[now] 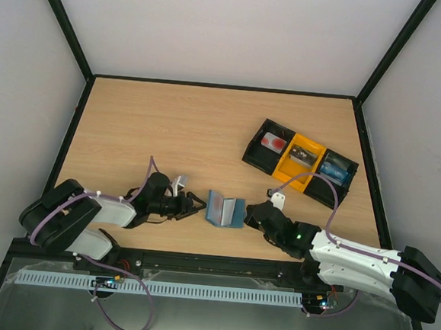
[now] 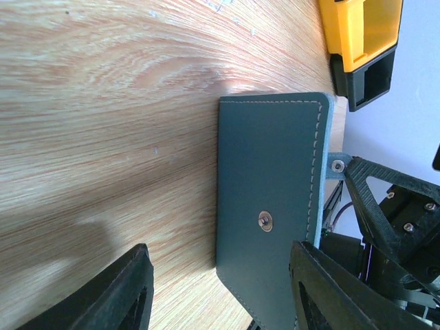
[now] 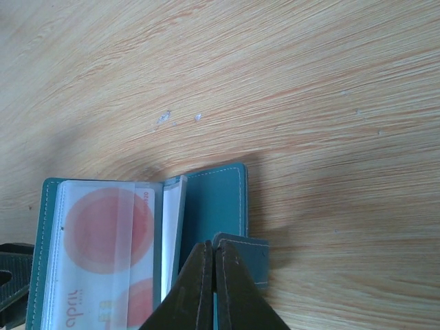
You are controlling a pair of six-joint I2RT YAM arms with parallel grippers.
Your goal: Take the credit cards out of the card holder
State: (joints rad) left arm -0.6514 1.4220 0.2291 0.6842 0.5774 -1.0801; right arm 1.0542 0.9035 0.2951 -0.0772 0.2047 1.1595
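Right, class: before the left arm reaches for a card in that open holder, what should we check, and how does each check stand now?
1. Card holder open: ok; a card with orange circles shows in a clear pocket.
2. Left gripper open: ok.
3. Left gripper facing the card: not ok; its camera shows only the holder's outer cover.
4. Right gripper steadying the holder: cannot tell; it is shut at the tab, but the grip is unclear.
5. Tray out of the way: ok; it sits apart from the holder.
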